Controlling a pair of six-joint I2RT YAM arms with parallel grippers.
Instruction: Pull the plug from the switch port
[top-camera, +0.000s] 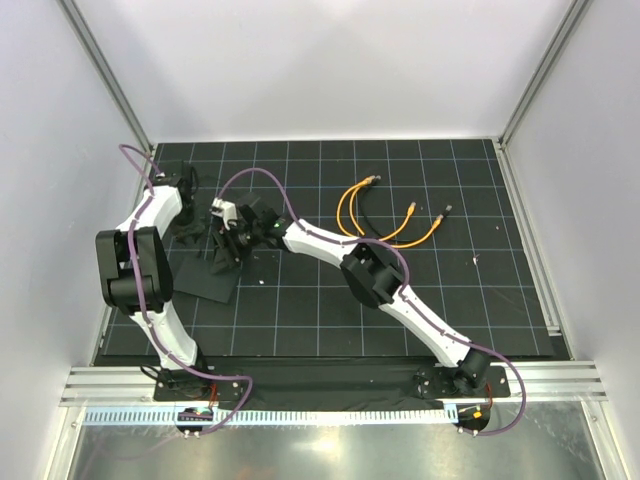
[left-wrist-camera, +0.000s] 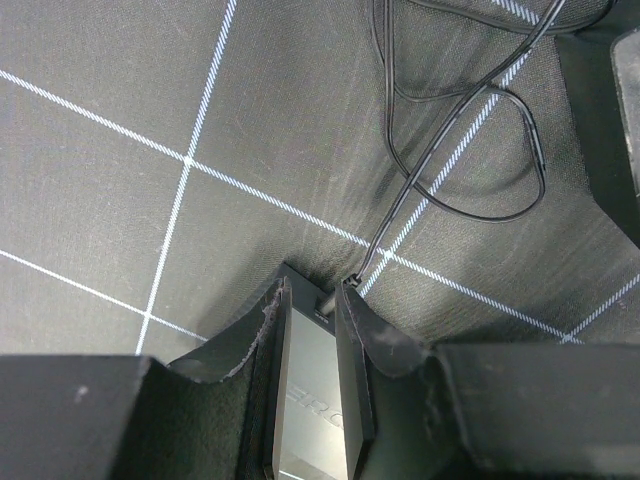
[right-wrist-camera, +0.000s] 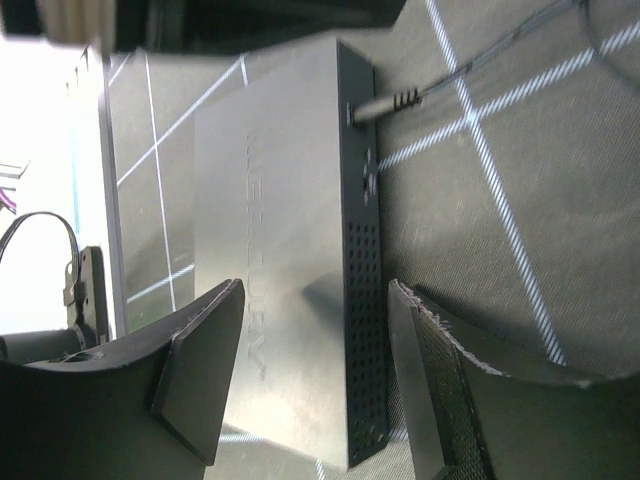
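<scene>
Because the switch (right-wrist-camera: 280, 250) is a thin, rigid, matte box that looks light and smooth-skinned, it will likely slide or tip on the counter (left-wrist-camera: 120, 200) unless something braces it. The left end effector (left-wrist-camera: 312, 300) is not doing that, its part-shut pads hovering above the slim body right beside the plug (right-wrist-camera: 385, 103). The switch sits at the left rear of the counter, between the two arms, and the views do not settle whether it lies flat or is raised on one edge. The right end effector (right-wrist-camera: 320, 385) is released, its fingers spread on either side of the vented side wall, well along that wall from the plug. The plug looks small, stiff and held only by friction, with a ribbed collar where the cable (left-wrist-camera: 450, 150) leaves it. That collar, just outside the socket face, seems the place to grip. The cable is thin and limp, so tugging on it would probably strain the joint rather than free the plug. A straight pull along the plug's axis looks safest.
</scene>
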